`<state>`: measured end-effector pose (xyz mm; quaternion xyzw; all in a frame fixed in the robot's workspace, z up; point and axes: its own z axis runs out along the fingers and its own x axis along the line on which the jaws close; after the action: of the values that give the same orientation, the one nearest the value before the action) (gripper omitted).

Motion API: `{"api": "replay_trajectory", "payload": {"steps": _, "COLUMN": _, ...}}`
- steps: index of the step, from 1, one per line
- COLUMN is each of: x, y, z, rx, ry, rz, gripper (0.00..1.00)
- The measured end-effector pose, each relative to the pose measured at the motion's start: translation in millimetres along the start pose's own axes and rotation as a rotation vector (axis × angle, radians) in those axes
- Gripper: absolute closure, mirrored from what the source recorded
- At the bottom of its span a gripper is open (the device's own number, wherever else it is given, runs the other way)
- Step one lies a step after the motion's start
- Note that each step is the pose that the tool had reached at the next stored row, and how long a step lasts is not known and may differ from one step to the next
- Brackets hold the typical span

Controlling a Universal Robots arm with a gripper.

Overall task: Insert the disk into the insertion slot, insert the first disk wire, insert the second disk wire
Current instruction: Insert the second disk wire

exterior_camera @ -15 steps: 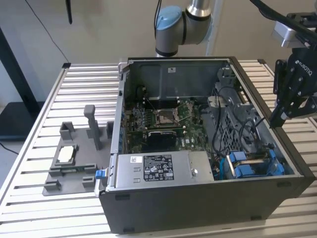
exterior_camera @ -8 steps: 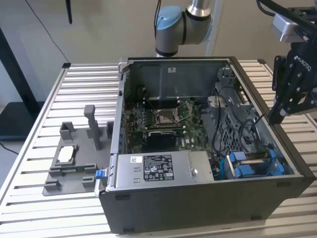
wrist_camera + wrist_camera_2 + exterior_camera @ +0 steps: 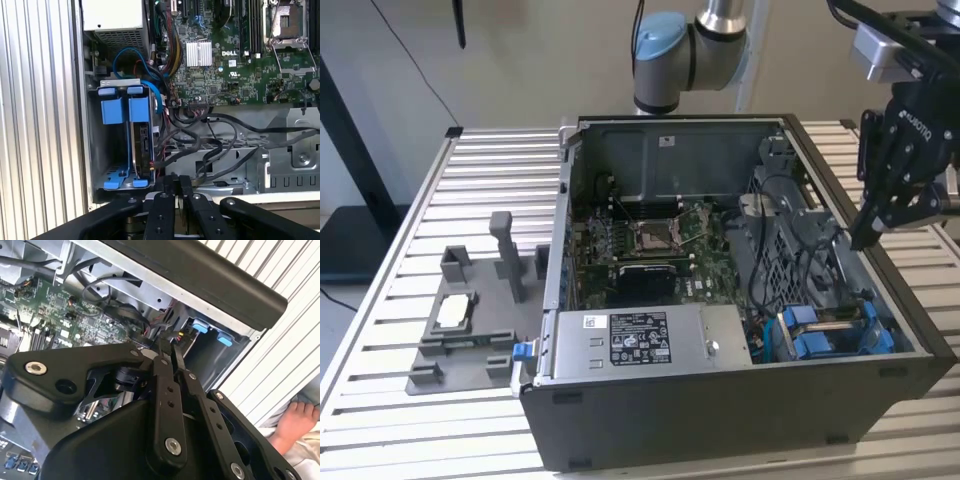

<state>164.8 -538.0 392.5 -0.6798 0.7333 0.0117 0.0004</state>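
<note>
Two fingers (image 3: pixel 163 390) of my gripper (image 3: pixel 177 179) were squeezed tight together, and I saw nothing between them. Black wires (image 3: pixel 210 150) hung just past the jaws. Further out, the disk (image 3: pixel 144 145) sat in its blue carrier (image 3: pixel 140 107) inside the computer case (image 3: pixel 720 420).

In the first wrist view the disk (image 3: pixel 143 145) is sitting edge-on in its bay (image 3: pixel 95 150), showing just a thin dark side. The blue carrier (image 3: pixel 140 109) is covering the rest. The power-supply box (image 3: pixel 115 17) is running off that picture's edge.

In the second wrist view the gripper (image 3: pixel 170 347) body is blocking much of the circuit board (image 3: pixel 60 320). Its fingers (image 3: pixel 162 390) are lying close together, tips blending into dark wires (image 3: pixel 125 310); whether anything is being pinched is unclear. A person's hand (image 3: pixel 295 422) is getting cropped at the corner.

In the exterior view the arm (image 3: pixel 665 55) is being cut off above. A small silvery item (image 3: pixel 453 312) on the grey fixture (image 3: pixel 470 350) is reading too small to identify.
</note>
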Motion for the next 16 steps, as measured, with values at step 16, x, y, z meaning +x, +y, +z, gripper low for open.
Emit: {"api": "replay_trajectory", "payload": {"steps": 16, "x": 1.6, "y": 38.2, "z": 0.4, "rx": 0.0058, "ry": -0.0004, "rz": -0.001, "gripper": 0.84}}
